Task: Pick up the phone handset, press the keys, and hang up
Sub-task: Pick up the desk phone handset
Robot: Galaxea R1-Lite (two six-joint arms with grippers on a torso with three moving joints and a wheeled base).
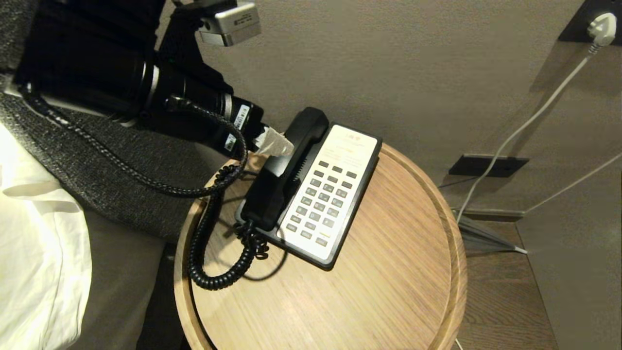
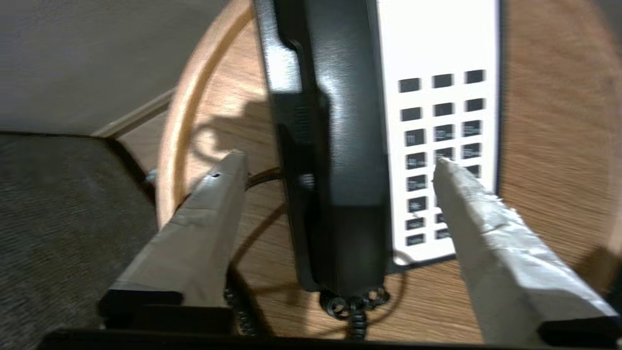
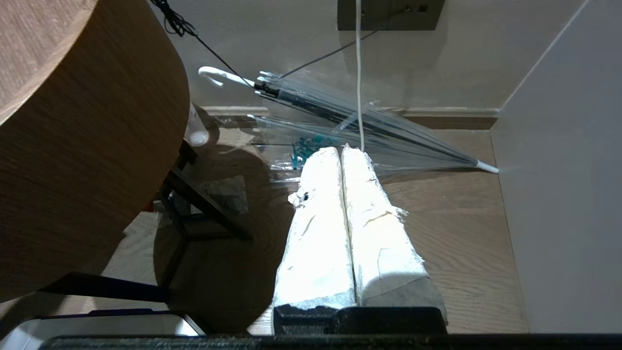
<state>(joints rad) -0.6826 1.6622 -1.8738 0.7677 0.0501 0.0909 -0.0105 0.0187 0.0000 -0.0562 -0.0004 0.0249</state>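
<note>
Resting in its cradle on the phone base [image 1: 330, 194], the handset [image 1: 286, 167] lies untouched; your left gripper [image 2: 335, 167] hangs just above it, fingers spread either side. Right gripper [image 3: 344, 151]: pressed together, well away.

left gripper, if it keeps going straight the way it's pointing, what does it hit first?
Probably the handset. The open left gripper has one finger on each side of it, and it lies on the phone base. The depth is unclear; one finger may meet the keypad first.
</note>
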